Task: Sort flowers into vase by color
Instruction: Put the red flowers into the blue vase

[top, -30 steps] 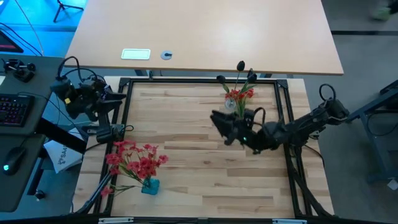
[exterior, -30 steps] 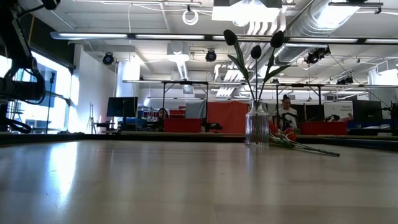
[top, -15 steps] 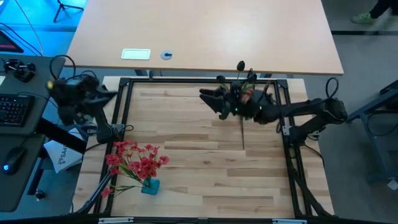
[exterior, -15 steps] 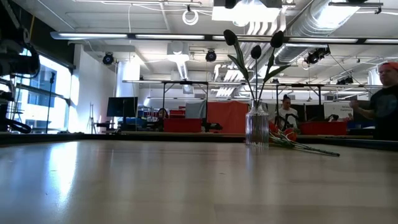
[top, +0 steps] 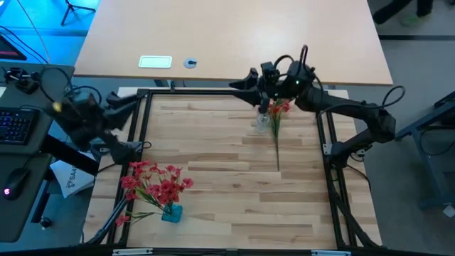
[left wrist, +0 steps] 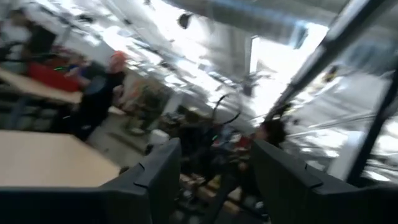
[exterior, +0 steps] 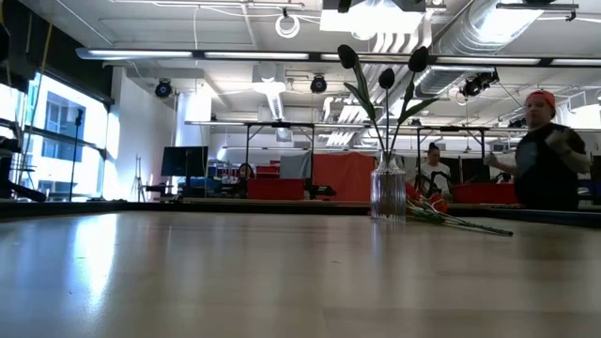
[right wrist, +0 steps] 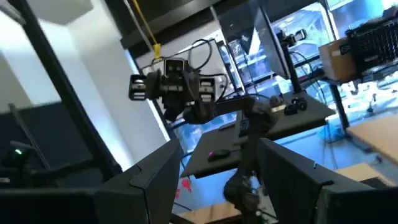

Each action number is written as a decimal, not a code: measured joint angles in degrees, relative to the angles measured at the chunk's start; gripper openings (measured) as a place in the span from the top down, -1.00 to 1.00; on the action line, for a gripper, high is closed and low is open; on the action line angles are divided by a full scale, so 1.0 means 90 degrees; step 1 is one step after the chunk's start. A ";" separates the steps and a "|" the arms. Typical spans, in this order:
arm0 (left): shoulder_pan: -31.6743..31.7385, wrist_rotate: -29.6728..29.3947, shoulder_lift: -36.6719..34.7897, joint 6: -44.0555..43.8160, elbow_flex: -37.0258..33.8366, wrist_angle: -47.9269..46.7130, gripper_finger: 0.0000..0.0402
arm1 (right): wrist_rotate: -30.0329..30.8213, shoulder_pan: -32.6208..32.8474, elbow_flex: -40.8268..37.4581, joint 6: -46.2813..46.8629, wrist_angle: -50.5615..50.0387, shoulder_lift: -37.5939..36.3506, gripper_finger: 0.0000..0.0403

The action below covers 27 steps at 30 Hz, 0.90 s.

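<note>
Our right gripper (top: 242,82) hangs by the vase (top: 262,121), fingers spread, empty. Left gripper (top: 131,100) is spread too, off the table's (top: 213,185) left edge. Red flowers (top: 153,183) lie near the front-left.

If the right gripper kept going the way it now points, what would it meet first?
Probably nothing on the table: the right gripper is open and empty, aimed across the back rail toward the left arm, which shows far off between its fingers. Depth is unclear. The vase sits behind it.

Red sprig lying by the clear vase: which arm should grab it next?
Right. The right gripper hovers open, empty, close to the clear vase and red sprig. The left gripper, also open, is outside the frame's far corner.
</note>
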 joint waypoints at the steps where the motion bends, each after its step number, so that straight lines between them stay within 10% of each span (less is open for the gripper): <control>1: 0.0232 -0.0002 0.0080 -0.0349 0.0000 -0.0212 0.11 | -0.0049 -0.0053 0.0088 -0.0081 -0.0108 0.0000 -0.04; 8: 0.1886 0.1296 0.0082 -0.2808 0.0000 -0.2524 0.12 | -0.0043 -0.0131 0.0567 -0.0231 -0.0411 0.0000 -0.04; 16: 0.4123 0.4377 -0.0163 -0.4430 0.0000 -0.4180 0.12 | 0.1080 0.0598 0.1152 -0.0623 -0.2449 0.0000 -0.04; 27: 0.7245 0.8636 0.1399 -0.5025 0.0000 -0.4032 0.12 | 0.2674 0.1554 0.1800 -0.0200 -0.5728 -0.0002 -0.04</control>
